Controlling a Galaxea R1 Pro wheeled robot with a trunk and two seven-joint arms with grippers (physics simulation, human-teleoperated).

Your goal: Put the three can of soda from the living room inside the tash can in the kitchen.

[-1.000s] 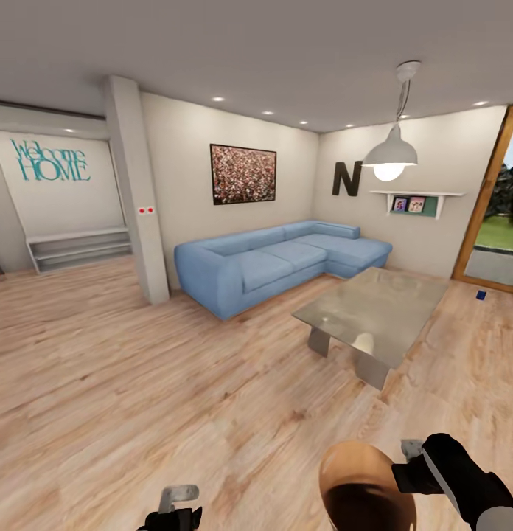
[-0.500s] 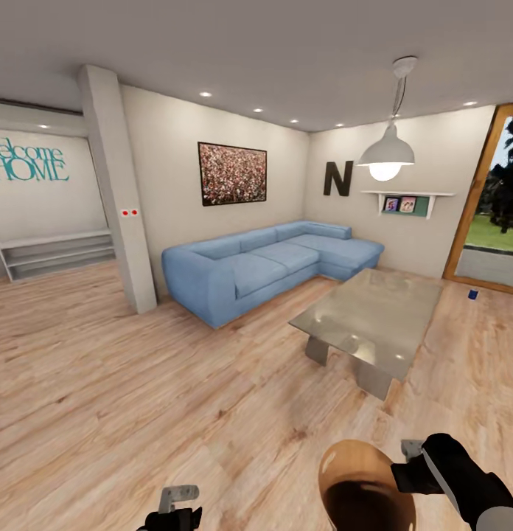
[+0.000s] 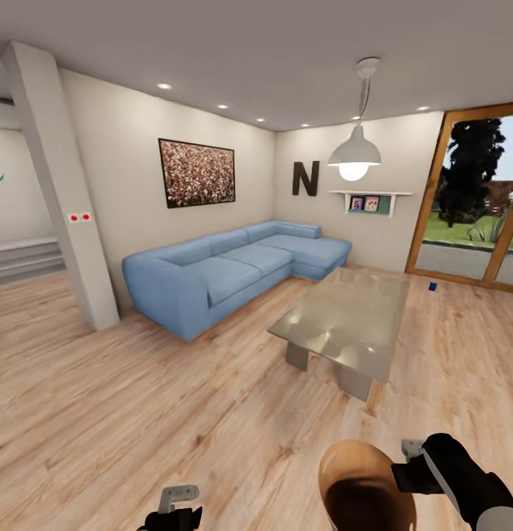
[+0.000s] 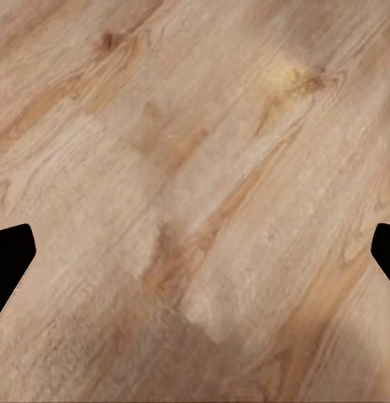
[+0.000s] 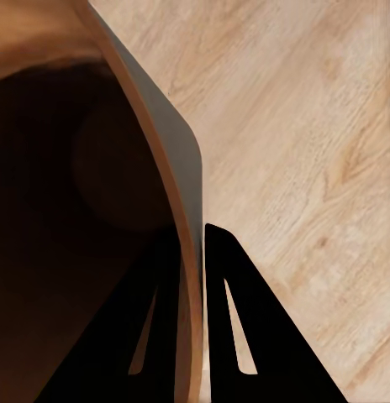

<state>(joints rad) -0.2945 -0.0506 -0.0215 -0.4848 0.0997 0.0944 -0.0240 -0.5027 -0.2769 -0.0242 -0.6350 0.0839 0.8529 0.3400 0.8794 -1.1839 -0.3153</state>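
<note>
Scene: living room with a blue corner sofa [image 3: 234, 269], a glass coffee table [image 3: 345, 324] and light wood floor [image 3: 138, 413]; the robot stands near the table.
Right gripper [image 3: 411, 464]: its 2 fingers are pressed together on the rim of the tash can [image 3: 363, 483], 1 finger inside the wall and 1 outside, as the right wrist view shows.
Tash can: held low beside the right arm, copper-brown inside facing up; no can shows inside it.
Left gripper [image 3: 175, 509]: hanging over bare floor, fingers spread wide, holding nothing.
Soda can [image 3: 433, 287]: 1 small dark blue object, probably a can though too small to be sure, on the floor by the glass door, well apart from both grippers, beyond the table.
Step in hand: driving toward the cans with the bin.
Advice: keep the pinch firm and the bin level; steer round the table's corner.
</note>
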